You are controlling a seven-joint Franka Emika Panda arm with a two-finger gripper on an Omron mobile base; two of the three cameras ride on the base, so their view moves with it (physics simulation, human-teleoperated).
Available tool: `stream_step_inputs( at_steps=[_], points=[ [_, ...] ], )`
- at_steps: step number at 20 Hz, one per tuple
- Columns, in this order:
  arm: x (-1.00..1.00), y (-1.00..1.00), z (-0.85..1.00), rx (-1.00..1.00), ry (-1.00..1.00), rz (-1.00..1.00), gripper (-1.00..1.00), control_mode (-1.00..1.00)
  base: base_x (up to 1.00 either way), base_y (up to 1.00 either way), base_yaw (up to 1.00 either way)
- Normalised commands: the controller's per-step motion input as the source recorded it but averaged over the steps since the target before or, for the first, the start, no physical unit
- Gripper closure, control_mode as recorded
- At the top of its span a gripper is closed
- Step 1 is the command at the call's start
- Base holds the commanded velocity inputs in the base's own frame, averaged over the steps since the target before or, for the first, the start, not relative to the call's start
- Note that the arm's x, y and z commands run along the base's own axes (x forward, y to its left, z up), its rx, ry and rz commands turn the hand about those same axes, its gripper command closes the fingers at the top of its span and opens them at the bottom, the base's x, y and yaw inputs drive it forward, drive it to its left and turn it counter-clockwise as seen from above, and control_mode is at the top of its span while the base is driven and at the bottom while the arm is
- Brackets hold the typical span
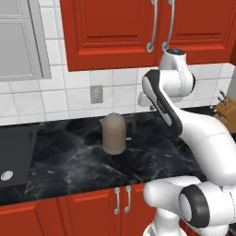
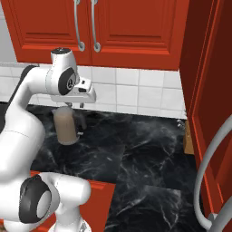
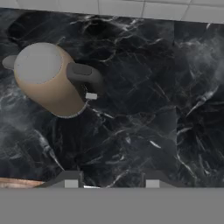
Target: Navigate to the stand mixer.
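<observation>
Along the back wall, red upper cabinets (image 1: 138,32) with long metal handles (image 1: 152,27) hang above white tile (image 1: 69,97), and a grey window frame (image 1: 23,41) sits at the upper left of the left base view. Below them runs a black marbled surface (image 1: 73,161) over red lower cabinets (image 1: 92,207). A tall red cabinet side (image 2: 208,90) closes off the right end in the right base view, with a curved grey handle (image 2: 210,167) close to the camera.

The white arm (image 1: 193,133) rises over the surface, its hand held above it near the wall. A dark sink (image 1: 14,156) is set into the surface at the far left. A brownish-grey dome-topped kettle (image 1: 114,133) stands upright on the surface near the wall, just left of the hand in the left base view; from the hand view it lies at the upper left, with a dark handle (image 3: 83,76) on its side and a grey top. A wooden knife block (image 1: 226,108) stands at the far right edge of the left base view, well apart from the kettle. A grey outlet plate (image 1: 96,94) is on the tile above the kettle.

The fingers (image 3: 111,183) show as two small dark tips at the bottom of the hand view, set well apart with bare marble between them and nothing held.

None of these views has the stand mixer in it, so I cannot tell where it is.
</observation>
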Motion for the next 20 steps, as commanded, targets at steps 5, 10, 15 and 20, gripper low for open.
stream_step_inputs(
  at_steps=[5,10,15,20],
  points=[
    [-0.41,-0.01,-0.16,0.0,0.02,0.0,-1.0,-1.0,0.0,0.0,0.0],
    [-0.72,0.0,-0.39,-0.01,0.04,0.02,-1.0,-1.0,0.0,0.0,0.0],
    [-0.38,0.29,-0.44,-0.04,0.02,0.11,-1.0,1.0,-0.07,0.13,0.07],
    [0.0,0.0,0.0,0.0,0.0,0.0,-1.0,1.0,-0.13,0.85,0.5]
  ],
)
